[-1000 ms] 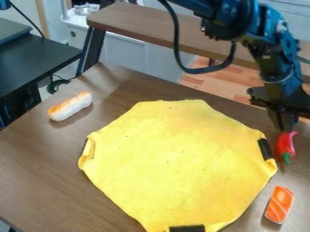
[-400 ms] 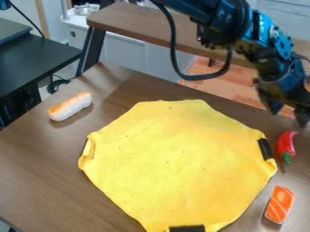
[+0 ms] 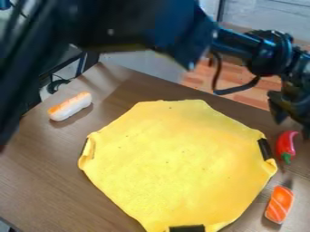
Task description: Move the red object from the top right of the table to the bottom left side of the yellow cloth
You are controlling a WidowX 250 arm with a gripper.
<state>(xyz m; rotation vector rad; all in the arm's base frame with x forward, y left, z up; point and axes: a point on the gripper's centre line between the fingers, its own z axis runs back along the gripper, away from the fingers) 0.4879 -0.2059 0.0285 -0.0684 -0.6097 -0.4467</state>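
Note:
At the right edge of the camera view, my gripper [image 3: 293, 128] hangs open just above and behind the red pepper [image 3: 286, 145]. A gap seems to separate the fingers from the pepper, which lies on the table with its green stem toward the front. To its left, the yellow cloth [image 3: 172, 158] is spread over the middle of the table, with dark strips at its folded edges. The pepper is just off the cloth's right edge.
An orange and white sushi piece [image 3: 279, 205] lies at the lower right, beside the cloth. A white roll with an orange top [image 3: 70, 106] lies at the upper left of the table [image 3: 36, 167]. My arm spans the top of the view.
The gripper's fingers, close together over the pepper a second ago, have spread and come down. The arm's upper part has swung across the upper left. The pepper has stayed put.

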